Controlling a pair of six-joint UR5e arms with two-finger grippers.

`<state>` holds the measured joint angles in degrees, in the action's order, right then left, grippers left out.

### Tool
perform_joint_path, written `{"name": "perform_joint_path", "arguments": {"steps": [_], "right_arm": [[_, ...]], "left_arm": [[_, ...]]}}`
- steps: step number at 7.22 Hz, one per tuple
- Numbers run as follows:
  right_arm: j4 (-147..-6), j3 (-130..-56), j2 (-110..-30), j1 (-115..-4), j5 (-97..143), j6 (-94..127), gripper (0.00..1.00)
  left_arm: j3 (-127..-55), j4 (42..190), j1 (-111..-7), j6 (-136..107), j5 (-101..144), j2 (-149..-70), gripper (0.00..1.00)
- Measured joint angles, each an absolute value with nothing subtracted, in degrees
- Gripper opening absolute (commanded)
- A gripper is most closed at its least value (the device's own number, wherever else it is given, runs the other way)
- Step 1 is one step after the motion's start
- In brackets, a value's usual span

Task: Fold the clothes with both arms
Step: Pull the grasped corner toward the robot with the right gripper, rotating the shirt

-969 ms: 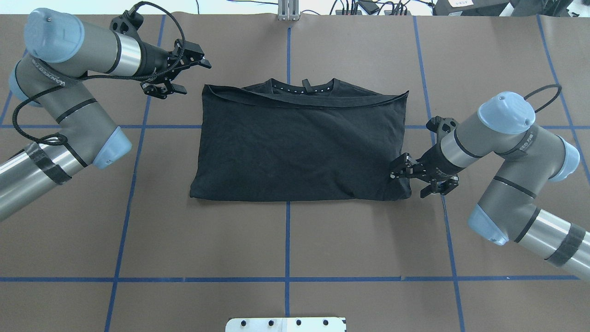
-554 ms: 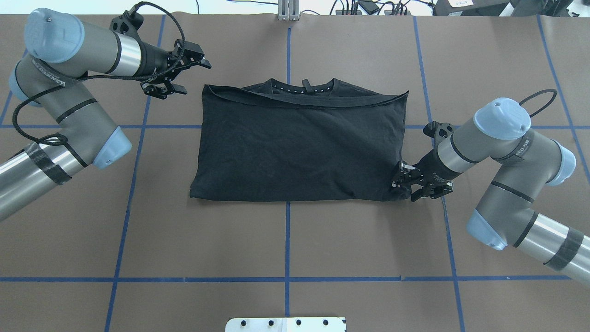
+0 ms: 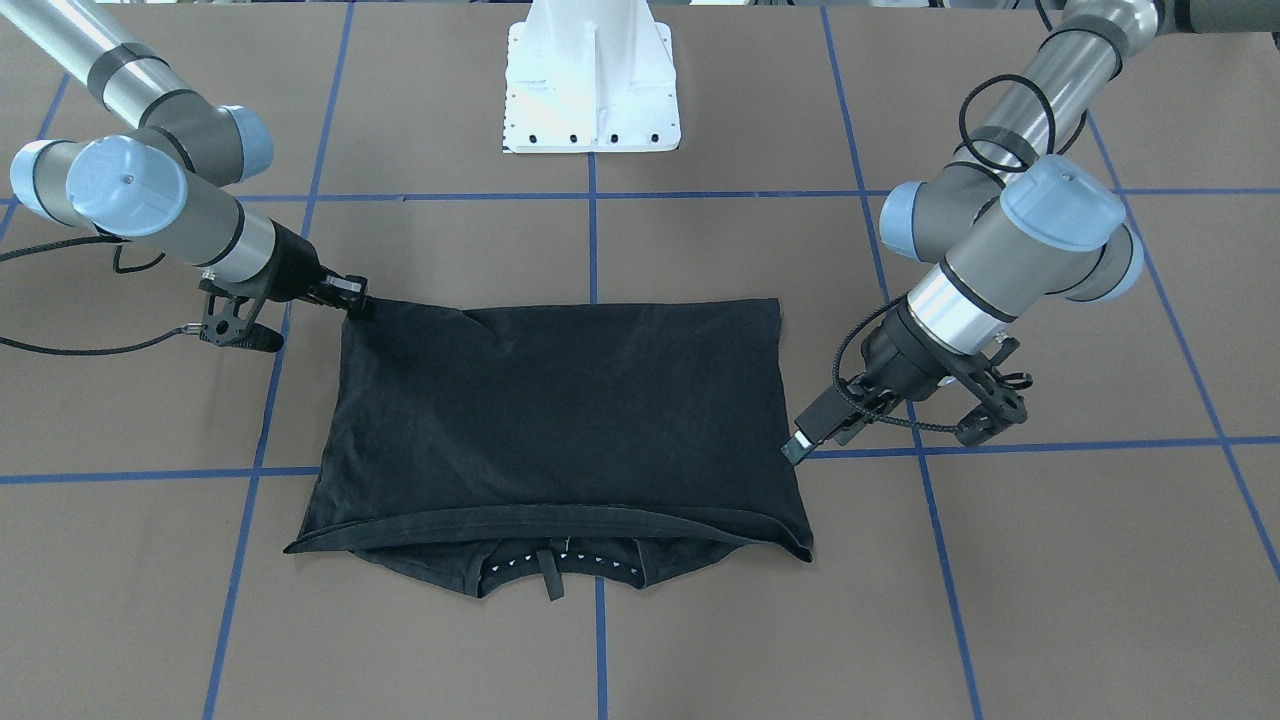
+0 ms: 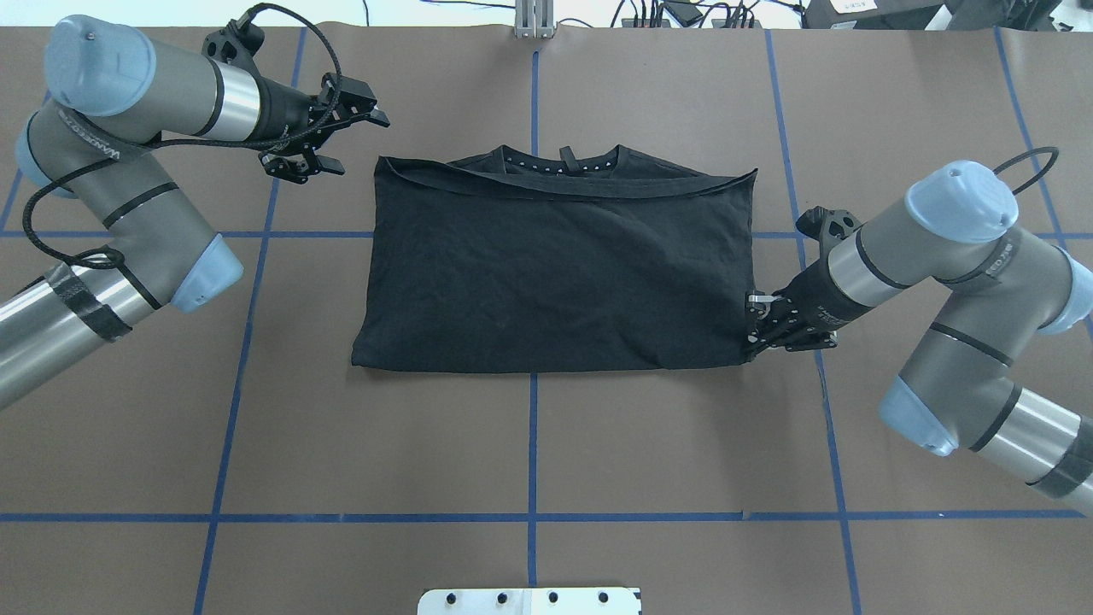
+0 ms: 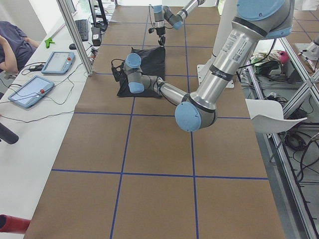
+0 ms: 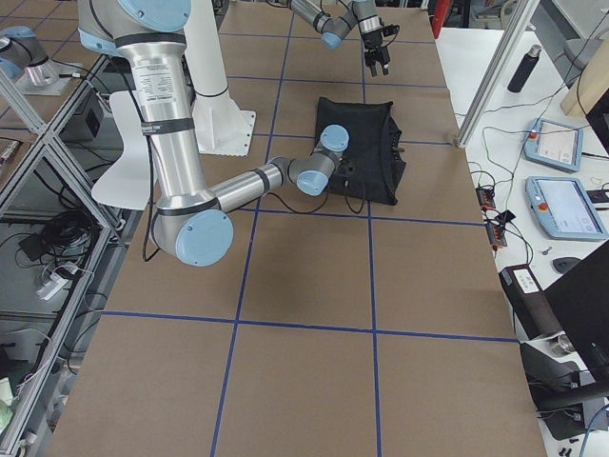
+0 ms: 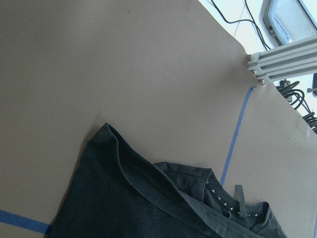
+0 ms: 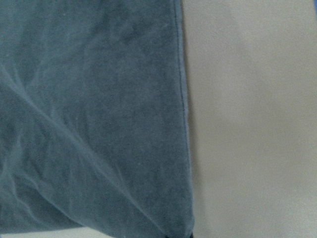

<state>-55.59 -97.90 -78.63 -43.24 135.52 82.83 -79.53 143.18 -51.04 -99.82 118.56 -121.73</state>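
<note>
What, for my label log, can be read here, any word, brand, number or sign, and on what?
"WAND": white lettering on the left arm in the overhead view seems to begin so; the rest is blurred.
White lettering on the right arm: too blurred to read.
Side views: small print on both arms, too small to read.
T-shirt: no print shows.

1. The overhead camera looked down from behind the robot and the front camera faced back at it; both showed the whole T-shirt (image 4: 555,273).
2. Side cameras looked along the table (image 5: 159,199) from its ends.
3. Wrist cameras sat close over the shirt's edges.
</note>
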Motion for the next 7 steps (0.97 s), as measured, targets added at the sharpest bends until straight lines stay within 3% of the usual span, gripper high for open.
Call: {"name": "perform_joint_path", "arguments": {"steps": [2, 5, 6, 7], "right_arm": [[-55.71, -103.76, -82.53, -41.99, 137.84, 82.8, 0.0], [-55.76, -112.89, -87.2, -30.87, 140.97, 86.68, 0.0], [-55.71, -113.91, -85.83, -26.93, 142.74, 89.96, 0.88], [-55.71, -113.96, -83.67, -23.76, 143.68, 93.15, 1.0]], "left_arm": [[-79.41, 143.17, -50.96, -99.8, 118.56, -121.4, 0.99], [-79.59, 143.18, -50.93, -99.92, 118.62, -120.76, 0.99], [-79.63, 143.17, -50.91, -100.0, 118.64, -120.41, 0.99], [-79.62, 143.19, -50.87, -99.98, 118.65, -120.15, 0.99]]}}
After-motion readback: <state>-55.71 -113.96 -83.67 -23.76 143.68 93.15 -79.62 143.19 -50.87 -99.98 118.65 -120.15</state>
